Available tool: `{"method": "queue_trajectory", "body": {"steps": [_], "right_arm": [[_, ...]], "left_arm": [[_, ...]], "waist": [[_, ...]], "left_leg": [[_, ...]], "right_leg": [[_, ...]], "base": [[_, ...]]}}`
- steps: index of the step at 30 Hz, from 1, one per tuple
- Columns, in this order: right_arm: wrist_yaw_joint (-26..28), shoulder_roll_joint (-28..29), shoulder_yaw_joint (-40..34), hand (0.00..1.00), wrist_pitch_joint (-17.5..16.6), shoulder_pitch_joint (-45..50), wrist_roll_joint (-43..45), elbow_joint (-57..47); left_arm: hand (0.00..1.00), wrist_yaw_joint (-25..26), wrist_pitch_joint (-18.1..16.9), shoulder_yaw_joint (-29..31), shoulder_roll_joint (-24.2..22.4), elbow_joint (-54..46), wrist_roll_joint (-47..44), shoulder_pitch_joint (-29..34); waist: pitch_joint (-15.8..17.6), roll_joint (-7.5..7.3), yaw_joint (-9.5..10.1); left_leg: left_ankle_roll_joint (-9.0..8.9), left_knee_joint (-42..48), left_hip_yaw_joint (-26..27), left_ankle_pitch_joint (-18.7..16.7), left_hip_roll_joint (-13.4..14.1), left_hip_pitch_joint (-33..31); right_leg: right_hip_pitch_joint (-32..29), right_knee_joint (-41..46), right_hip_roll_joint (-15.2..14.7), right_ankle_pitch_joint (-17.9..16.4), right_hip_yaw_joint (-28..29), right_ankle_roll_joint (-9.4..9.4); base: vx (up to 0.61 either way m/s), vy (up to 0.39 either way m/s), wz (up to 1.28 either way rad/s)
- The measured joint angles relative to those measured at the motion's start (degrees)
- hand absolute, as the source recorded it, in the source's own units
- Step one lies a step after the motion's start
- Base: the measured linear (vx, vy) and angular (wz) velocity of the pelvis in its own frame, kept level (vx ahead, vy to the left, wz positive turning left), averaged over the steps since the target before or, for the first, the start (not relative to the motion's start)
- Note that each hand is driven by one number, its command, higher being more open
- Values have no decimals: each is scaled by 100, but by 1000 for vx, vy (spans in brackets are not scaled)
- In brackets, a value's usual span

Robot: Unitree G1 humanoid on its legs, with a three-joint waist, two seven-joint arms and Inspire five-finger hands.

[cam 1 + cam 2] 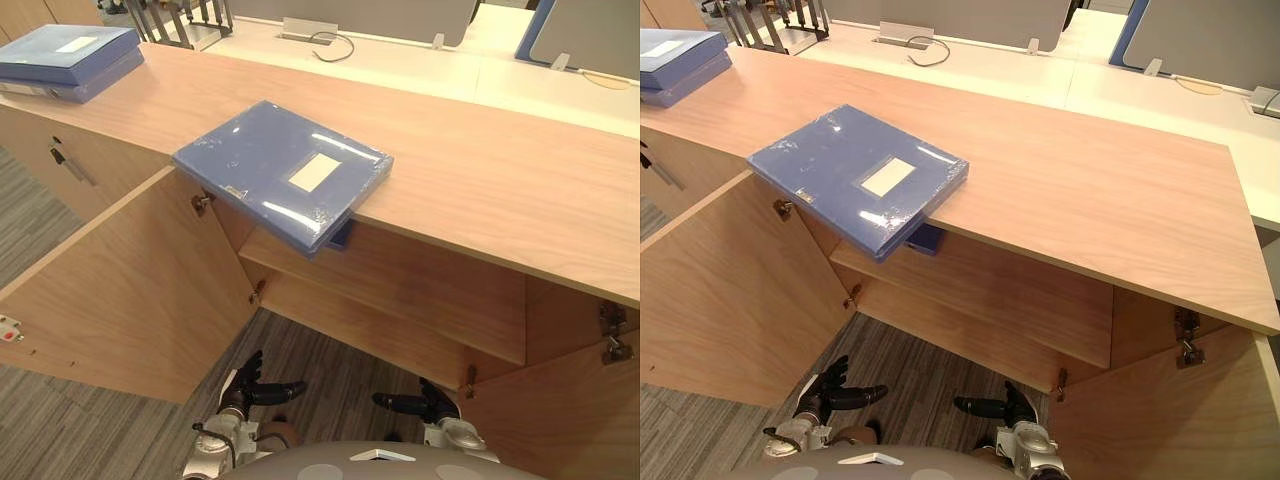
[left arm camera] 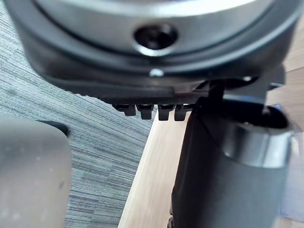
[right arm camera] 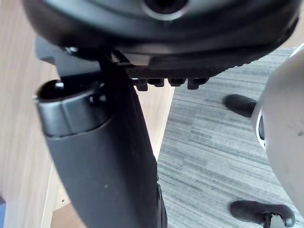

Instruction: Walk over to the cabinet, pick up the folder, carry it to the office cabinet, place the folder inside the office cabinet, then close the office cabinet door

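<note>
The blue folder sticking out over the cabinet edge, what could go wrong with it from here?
The folder overhangs the cabinet top, so a clumsy nudge might tip it off. The left hand and right hand hang low between the open doors and could knock them when rising.

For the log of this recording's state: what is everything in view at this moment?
folder: one, blue with a white label, on the cabinet top, one corner overhanging the front edge
folder stack: one, blue, far left on the cabinet top
cabinet: one, light wood, both doors open, a shelf inside
desk: one, white, behind the cabinet
floor: grey carpet
left hand: dark, open, empty, low before the cabinet
right hand: dark, open, empty, low beside it
</note>
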Motion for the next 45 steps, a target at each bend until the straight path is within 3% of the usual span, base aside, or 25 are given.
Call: {"method": "queue_trajectory", "body": {"steps": [17, 32, 45], "right_arm": [[24, -1, -92, 100, 5, -42, 1, 109], [46, 8, -218, 100, 15, 80, 5, 112], [44, 25, -325, 100, 15, 106, 7, 112]], "left_arm": [[100, 26, 3, 104, -41, 322, -42, -154], [100, 50, 12, 469, -94, 607, -249, -203], [100, 122, 12, 520, -76, 712, -257, -208]], "waist": [[-2, -7, 0], [-36, -101, -13], [-53, -123, -128]], "left_leg": [[0, -114, 54, 1, 0, 99], [1, -104, 21, 2, -2, 99], [12, -305, -43, 135, -16, 110]], "right_leg": [[0, -1, 4, -5, 65, 5], [18, -2, 4, -8, 23, 23], [21, -38, 5, -2, -91, 34]], "base": [[4, 0, -1], [0, 0, 0], [-5, -8, 3]]}}
